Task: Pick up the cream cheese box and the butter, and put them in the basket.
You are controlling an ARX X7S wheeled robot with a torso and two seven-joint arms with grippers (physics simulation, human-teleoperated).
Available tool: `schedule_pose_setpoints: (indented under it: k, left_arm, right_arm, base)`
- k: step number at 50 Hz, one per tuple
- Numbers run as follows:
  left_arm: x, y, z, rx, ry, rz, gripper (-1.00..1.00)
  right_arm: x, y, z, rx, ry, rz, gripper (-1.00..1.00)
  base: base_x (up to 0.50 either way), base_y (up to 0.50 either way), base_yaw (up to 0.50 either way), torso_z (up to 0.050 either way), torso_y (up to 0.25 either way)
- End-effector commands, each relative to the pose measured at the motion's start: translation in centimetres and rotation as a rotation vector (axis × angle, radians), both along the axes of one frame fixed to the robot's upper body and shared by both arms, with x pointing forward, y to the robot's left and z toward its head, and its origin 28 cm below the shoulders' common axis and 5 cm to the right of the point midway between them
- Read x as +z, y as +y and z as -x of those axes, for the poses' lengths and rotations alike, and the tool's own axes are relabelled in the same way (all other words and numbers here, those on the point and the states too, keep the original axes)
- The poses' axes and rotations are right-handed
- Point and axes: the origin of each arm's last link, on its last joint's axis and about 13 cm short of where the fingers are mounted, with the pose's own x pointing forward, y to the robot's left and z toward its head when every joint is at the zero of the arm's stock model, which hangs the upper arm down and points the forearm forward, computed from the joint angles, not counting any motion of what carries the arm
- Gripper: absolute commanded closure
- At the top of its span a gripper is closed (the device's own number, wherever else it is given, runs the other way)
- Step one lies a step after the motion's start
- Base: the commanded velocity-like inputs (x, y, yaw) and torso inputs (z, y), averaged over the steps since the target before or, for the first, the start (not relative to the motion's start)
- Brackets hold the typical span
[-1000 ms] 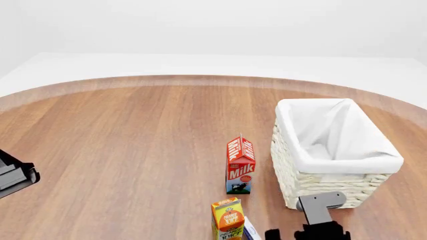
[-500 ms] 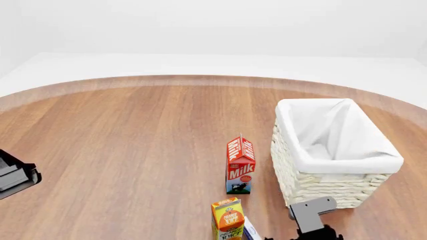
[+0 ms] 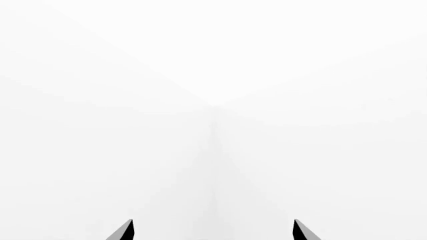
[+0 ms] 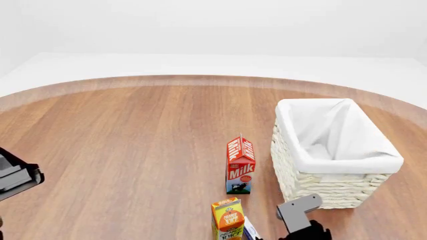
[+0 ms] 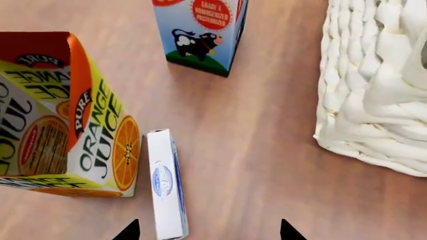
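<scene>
The cream cheese box [image 5: 165,184] is a small flat blue-and-white box standing on its edge on the wood table, right beside the orange juice carton [image 5: 67,115]; a sliver of it shows in the head view [image 4: 249,231]. My right gripper [image 5: 208,231] is open just above it, the box between the fingertips, nearer one of them. The white woven basket [image 4: 331,151] with its cloth liner stands at the right; its wall shows in the right wrist view [image 5: 373,95]. The butter is out of view. My left gripper [image 3: 213,230] is open and empty, facing blank white.
A red milk carton [image 4: 240,164] stands left of the basket, behind the orange juice carton [image 4: 227,219]; it also shows in the right wrist view [image 5: 200,35]. The round wooden table's [image 4: 133,145] far edge curves across the back. My left arm [image 4: 17,177] sits at the left edge.
My right arm has moved left and toward the near edge, away from the basket's front and closer to the orange juice carton. The left arm has barely shifted.
</scene>
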Motion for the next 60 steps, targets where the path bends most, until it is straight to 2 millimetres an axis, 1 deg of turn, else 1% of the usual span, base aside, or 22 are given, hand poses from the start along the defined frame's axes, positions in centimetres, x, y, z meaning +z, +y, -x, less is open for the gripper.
schedule_pose_setpoints:
  k: [1,8,15,27,40,50,60]
  left_arm:
    - [-0.1,0.2,0.1,0.011,-0.004,-0.013,-1.0]
    - [-0.2,0.1,0.1,0.011,-0.002,-0.013,-1.0]
    - [-0.2,0.1,0.1,0.013,-0.003,-0.012,-1.0]
    - [-0.2,0.2,0.1,0.011,-0.001,-0.009,-1.0]
    - [-0.2,0.2,0.1,0.012,-0.002,-0.009,-1.0]
    - [-0.3,0.2,0.1,0.012,0.001,-0.009,-1.0]
    - [-0.3,0.2,0.1,0.013,0.002,-0.009,-1.0]
  right_arm:
    - [-0.4,0.5,-0.7,0.024,-0.018,-0.008,-1.0]
    - [-0.6,0.7,-1.0,0.032,-0.02,0.0,-1.0]
    - [-1.0,1.1,-0.4,0.06,-0.006,0.008,-1.0]
    - [-1.3,1.3,-0.3,0.087,0.002,0.024,-1.0]
    - [-1.6,1.1,-1.2,0.074,-0.011,0.04,-1.0]
    - [-1.9,1.5,-1.3,0.087,-0.011,0.045,-1.0]
    - [-2.3,2.0,-1.0,0.117,-0.002,0.055,-1.0]
  base:
    - [0.0,0.0,0.0,0.0,0.0]
    - [0.0,0.0,0.0,0.0,0.0]
    - [0.0,0.0,0.0,0.0,0.0]
    - [0.0,0.0,0.0,0.0,0.0]
    - [0.0,0.0,0.0,0.0,0.0]
    - [0.0,0.0,0.0,0.0,0.0]
    - [0.0,0.0,0.0,0.0,0.0]
